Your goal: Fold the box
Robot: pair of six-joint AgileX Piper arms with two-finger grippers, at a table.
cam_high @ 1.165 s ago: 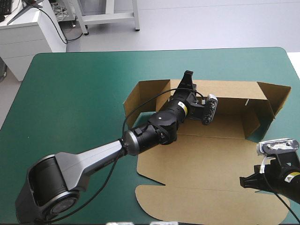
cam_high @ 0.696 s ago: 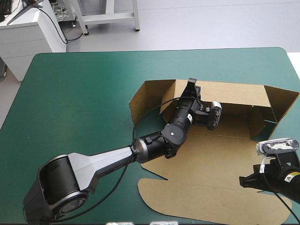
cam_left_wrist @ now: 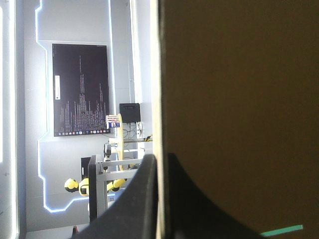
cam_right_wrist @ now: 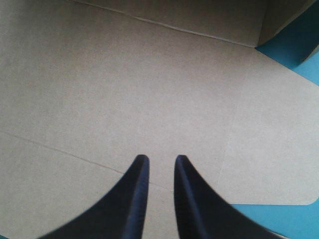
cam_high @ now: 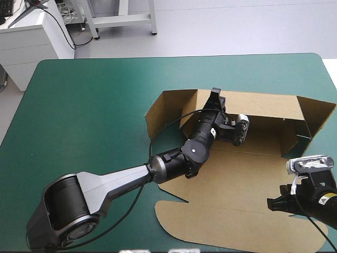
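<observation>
High view: your left gripper (cam_high: 213, 98) grips the box (cam_high: 237, 174) by its far wall (cam_high: 258, 103), fingers nearly closed on the board, and the wall has not risen since earlier, so folding shows no visible progress. Your right gripper (cam_high: 270, 203), slightly parted and empty, hovers over the flat panel beneath it.

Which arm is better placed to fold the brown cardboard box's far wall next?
Likely left: the left gripper is shut on the brown cardboard box at its far wall, while the right gripper hovers over the near panel, holding nothing.
</observation>
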